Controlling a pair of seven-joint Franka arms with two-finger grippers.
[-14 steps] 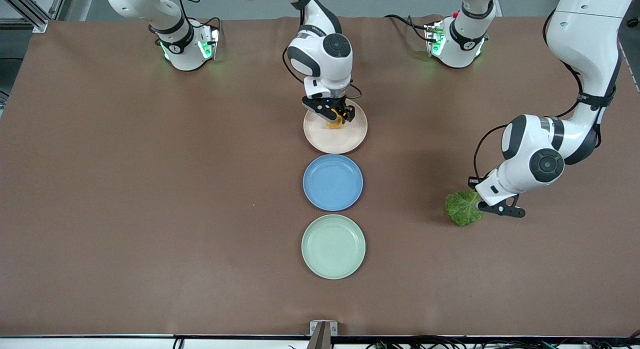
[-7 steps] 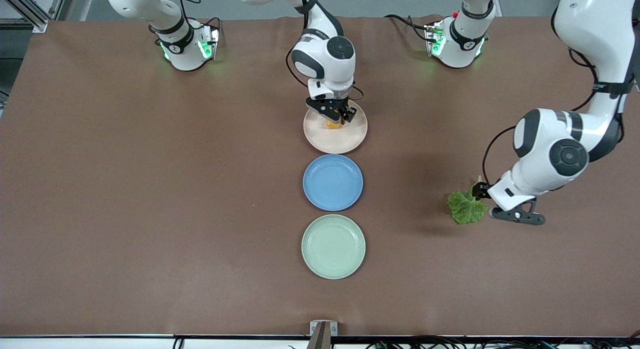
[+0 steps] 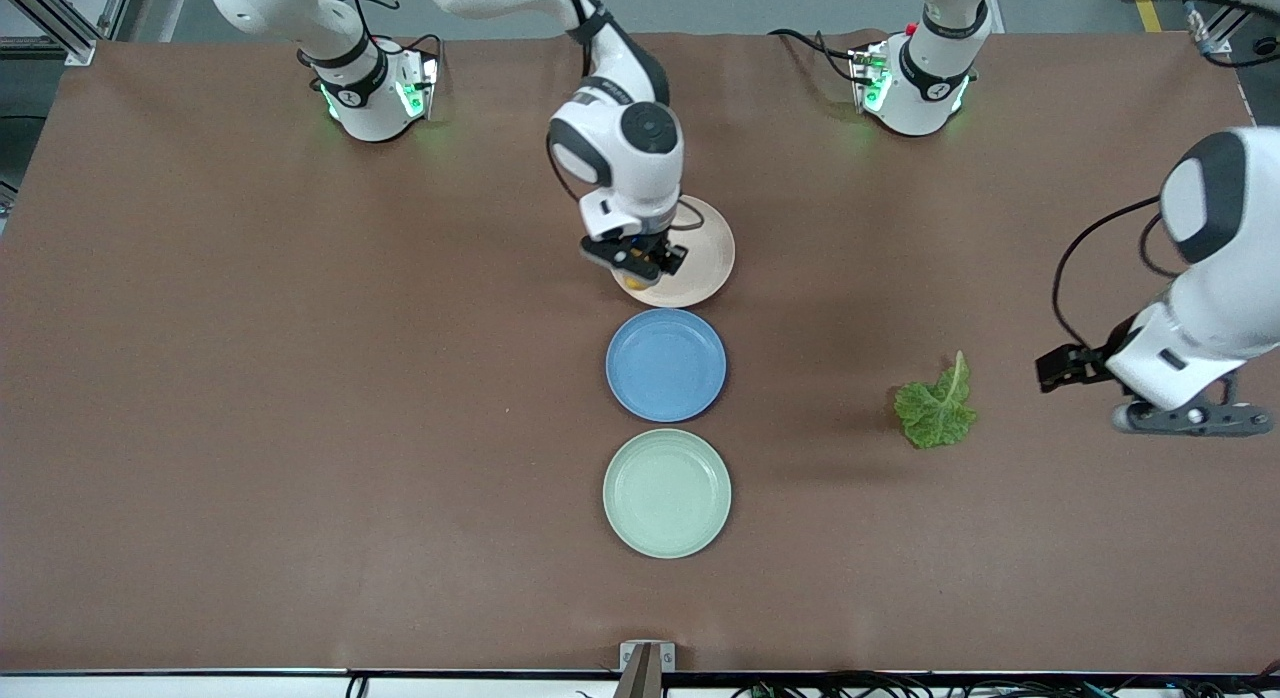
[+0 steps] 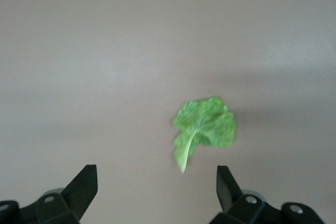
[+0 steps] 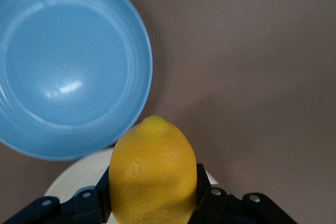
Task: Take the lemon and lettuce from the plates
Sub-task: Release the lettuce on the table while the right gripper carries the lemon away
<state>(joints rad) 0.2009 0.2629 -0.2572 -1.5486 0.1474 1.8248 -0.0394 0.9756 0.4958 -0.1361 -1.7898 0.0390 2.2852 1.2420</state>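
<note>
Brown matting covers the whole counter (image 3: 300, 428), and you have three plates in a row down its middle: the beige-pink plate (image 3: 700, 253) nearest the robots' bases, the blue plate (image 3: 666, 365) next, and the mint green plate (image 3: 667, 493) closest to the front camera.

Your right tool (image 3: 636, 266) hangs over the edge of the beige-pink plate that faces the blue plate, and its fingers are clamped on the lemon (image 3: 632, 278). In the right wrist view you can see the lemon (image 5: 152, 174) gripped between the two black fingers (image 5: 206, 195), lifted clear, with the blue plate (image 5: 68, 61) and a sliver of the pale plate (image 5: 79, 179) below it.

Your left tool (image 3: 1150, 390) is up in the air over bare counter toward the left arm's end, its fingers spread wide with nothing between them (the left wrist view shows both fingertips (image 4: 86, 182) well apart). The lettuce (image 3: 937, 408) lies flat on the counter, on none of the plates, well apart from the row of plates; in the left wrist view the lettuce (image 4: 206, 127) rests below the spread tool (image 4: 157, 187).
</note>
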